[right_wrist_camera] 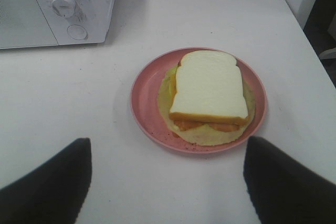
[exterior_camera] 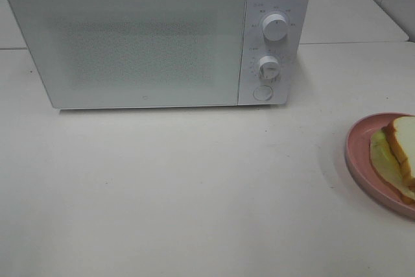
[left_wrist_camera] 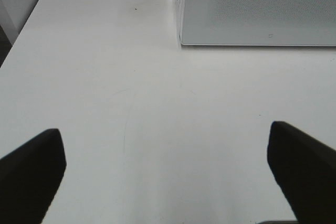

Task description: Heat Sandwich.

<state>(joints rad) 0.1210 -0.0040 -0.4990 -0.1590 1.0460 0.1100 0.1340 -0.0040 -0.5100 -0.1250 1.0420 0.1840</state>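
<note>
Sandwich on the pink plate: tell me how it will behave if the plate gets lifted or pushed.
The sandwich looks soft, so squeezing would probably dent it. It lies loose, its top slice likely to slide if the plate tilts. Pushed, the shallow plate would probably slide on the smooth table, not tip.

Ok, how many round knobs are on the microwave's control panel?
2 on the microwave: the upper knob near the panel's top, the lower knob beneath it. Below them sits a round button, not a knob. The exterior high view shows the whole panel; none seems hidden.
</note>
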